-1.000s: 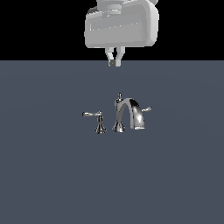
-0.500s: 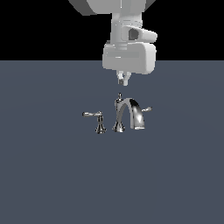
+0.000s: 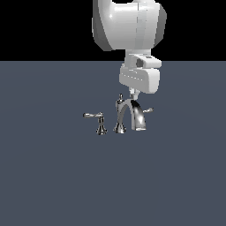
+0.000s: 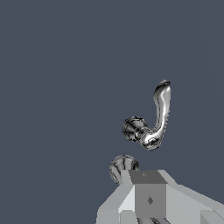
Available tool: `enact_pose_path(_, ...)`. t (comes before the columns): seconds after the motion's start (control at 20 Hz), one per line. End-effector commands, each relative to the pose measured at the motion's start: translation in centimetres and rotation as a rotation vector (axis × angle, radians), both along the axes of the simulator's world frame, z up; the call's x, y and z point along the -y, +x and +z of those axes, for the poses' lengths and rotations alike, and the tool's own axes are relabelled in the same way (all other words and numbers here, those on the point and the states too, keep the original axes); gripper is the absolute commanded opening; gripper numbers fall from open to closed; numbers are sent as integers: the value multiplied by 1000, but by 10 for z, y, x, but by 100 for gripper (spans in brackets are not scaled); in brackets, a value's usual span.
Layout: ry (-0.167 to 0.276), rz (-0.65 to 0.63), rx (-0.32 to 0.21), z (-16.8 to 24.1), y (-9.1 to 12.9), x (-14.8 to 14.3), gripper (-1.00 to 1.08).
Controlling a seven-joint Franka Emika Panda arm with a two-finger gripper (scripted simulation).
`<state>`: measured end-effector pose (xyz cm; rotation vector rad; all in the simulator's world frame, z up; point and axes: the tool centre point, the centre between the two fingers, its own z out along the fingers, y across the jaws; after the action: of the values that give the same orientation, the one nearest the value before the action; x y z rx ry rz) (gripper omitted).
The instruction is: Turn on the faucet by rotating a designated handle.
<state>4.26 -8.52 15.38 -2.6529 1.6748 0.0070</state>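
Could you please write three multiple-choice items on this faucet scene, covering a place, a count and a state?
1. In the exterior view, the gripper is:
A. above the faucet
B. at the view's far left
C. on the floor in front

2. Lever handles visible in the exterior view:
A. one
B. two
C. four

3. The designated handle is:
A. clamped
B. untouched
C. broken off

Answers: 1 A, the arm hangs just over the spout. 2 B, the larger handle at the view's left and the stubby one at its right. 3 B, nothing contacts it.
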Motion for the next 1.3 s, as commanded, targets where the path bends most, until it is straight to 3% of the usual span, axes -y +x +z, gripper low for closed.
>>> enact_pose_path(0.0,-3,-56,1,-15,11,13,-100)
enact_pose_path(0.65,-7,-221,1,-58,37,55,-100)
enact_pose_path(1.05,-7,-230,0,-60,38,58,-100)
enact_pose_path(1.25,-7,-230,0,-60,26,66,-100)
